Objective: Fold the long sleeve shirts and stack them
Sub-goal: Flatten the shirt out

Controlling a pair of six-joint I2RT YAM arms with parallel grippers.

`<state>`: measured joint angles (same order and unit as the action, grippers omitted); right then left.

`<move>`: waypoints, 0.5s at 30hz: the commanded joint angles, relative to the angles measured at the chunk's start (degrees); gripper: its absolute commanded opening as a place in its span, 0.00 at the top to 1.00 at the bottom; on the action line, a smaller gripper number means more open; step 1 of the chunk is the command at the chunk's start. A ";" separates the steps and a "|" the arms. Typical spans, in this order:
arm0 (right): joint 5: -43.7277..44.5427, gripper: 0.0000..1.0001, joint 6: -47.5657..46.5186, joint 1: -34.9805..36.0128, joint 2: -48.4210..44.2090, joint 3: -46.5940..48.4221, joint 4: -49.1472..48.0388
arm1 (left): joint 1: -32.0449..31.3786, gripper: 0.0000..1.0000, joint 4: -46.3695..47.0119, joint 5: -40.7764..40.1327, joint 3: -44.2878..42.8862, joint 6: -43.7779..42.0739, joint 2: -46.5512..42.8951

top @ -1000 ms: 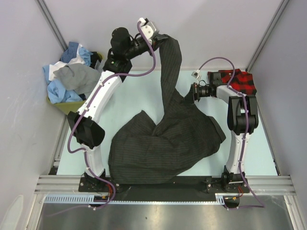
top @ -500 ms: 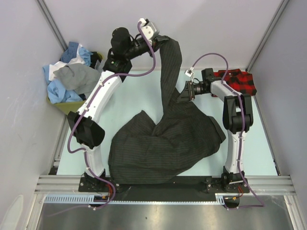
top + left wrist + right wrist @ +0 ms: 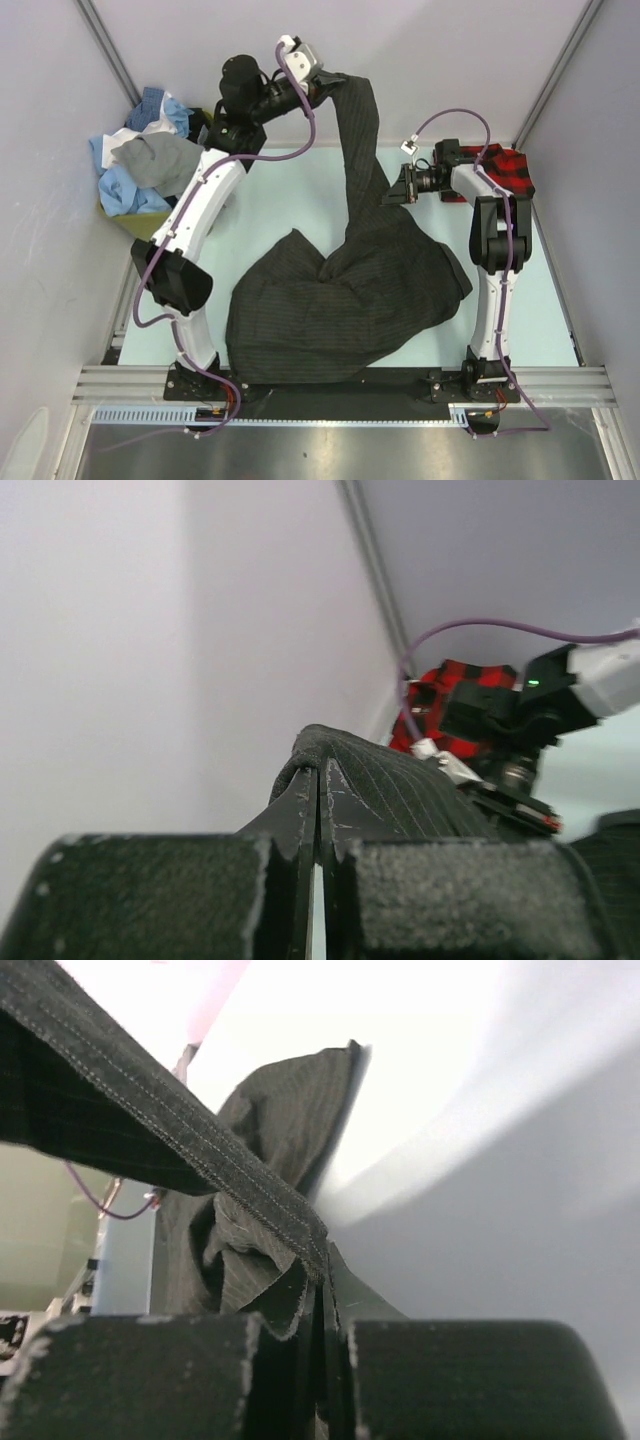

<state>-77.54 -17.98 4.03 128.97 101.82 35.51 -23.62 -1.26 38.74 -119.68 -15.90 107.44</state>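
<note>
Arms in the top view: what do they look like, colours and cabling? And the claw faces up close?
The left arm and right arm have white tubular links with black joints and bases. A purple cable loops along each. The left claw and right claw are black, with grainy faces and worn pale edges.

**Three cameras, one shirt in common**

The top view looks steeply down from above and behind the arm bases over the whole table (image 3: 290, 195). Each wrist camera sits tight behind its own fingers (image 3: 150, 900): the left faces the right arm (image 3: 510, 705), the right seemingly back along the table. All share the charcoal shirt (image 3: 330, 300).
</note>
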 commanded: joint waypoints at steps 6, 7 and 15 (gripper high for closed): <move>6.87 1.00 12.88 -1.21 -11.18 -5.04 -14.59 | -14.93 0.93 -46.27 29.73 2.05 -15.41 -9.68; 7.05 1.00 12.18 -2.70 -12.24 -5.75 -13.81 | -15.58 0.71 -48.47 28.33 10.95 -20.52 -11.79; 11.35 1.00 -8.19 -7.20 -25.94 -12.08 7.01 | 2.05 0.33 -41.42 9.98 35.57 -26.88 -20.88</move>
<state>-69.06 -14.02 -2.20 110.76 91.05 31.77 -34.44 -39.79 56.80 -86.02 -34.89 85.97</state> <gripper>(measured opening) 0.019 0.683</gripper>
